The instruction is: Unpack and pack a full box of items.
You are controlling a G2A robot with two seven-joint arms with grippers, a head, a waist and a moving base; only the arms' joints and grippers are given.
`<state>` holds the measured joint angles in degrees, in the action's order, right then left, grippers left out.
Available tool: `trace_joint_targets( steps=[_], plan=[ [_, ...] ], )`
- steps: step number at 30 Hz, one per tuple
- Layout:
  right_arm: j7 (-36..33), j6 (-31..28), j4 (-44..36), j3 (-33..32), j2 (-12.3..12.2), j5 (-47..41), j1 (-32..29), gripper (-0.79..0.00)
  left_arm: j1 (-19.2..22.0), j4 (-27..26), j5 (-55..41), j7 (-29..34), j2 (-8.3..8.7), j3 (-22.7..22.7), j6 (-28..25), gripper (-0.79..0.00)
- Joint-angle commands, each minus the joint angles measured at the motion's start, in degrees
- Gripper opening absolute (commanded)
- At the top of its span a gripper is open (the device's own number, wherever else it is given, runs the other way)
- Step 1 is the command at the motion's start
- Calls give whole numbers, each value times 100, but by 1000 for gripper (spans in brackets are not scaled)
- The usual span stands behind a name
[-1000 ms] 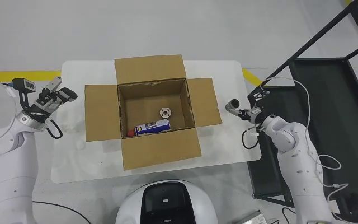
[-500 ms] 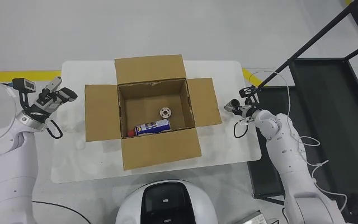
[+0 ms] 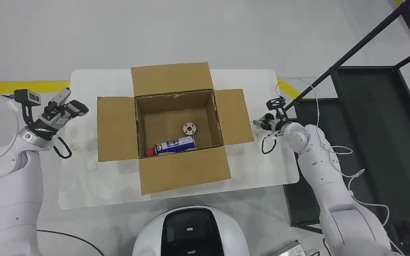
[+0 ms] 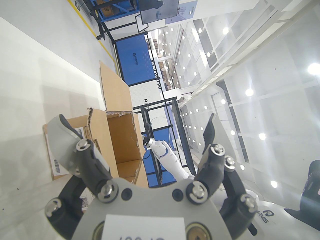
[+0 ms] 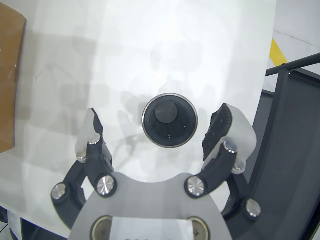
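Note:
An open cardboard box point(image 3: 115, 128) stands mid-table with its flaps spread. Inside lie a spray can point(image 3: 173, 146) on its side and a small round metal flange point(image 3: 188, 127). My right gripper point(image 3: 264, 121) hangs just right of the box's right flap. In the right wrist view it point(image 5: 158, 114) is open, and a round black part with a metal rim point(image 5: 170, 123) stands on the white table between the fingers, touching neither. My left gripper point(image 3: 72, 106) is open and holds nothing at the table's left edge; in its wrist view point(image 4: 135, 126) the box point(image 4: 120, 138) lies farther off.
A black metal rack point(image 3: 368, 128) stands close along the table's right side, also seen as a dark frame point(image 5: 287, 126) beside the right fingers. The white table point(image 3: 256, 173) has bare room in front of and beside the box. Yellow floor tape point(image 3: 38, 85) runs behind.
The right arm's elbow has swung toward the table and its wrist has turned; the gripper has shifted slightly toward the box flap. The left arm has not moved.

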<state>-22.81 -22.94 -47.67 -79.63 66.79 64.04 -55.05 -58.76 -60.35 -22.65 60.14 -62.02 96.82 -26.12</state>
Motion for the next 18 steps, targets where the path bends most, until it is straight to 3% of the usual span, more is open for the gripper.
trace_joint_targets(
  steps=[1,11,18],
  plan=[
    [39,16,100,51,10,27,65,-785,0,0,0,0,0,0,0,0],
    [199,44,-72,-33,-67,169,-33,-785,0,0,0,0,0,0,0,0],
    [132,-68,-1448,-448,-221,155,-660,-785,0,0,0,0,0,0,0,0]
  ],
)
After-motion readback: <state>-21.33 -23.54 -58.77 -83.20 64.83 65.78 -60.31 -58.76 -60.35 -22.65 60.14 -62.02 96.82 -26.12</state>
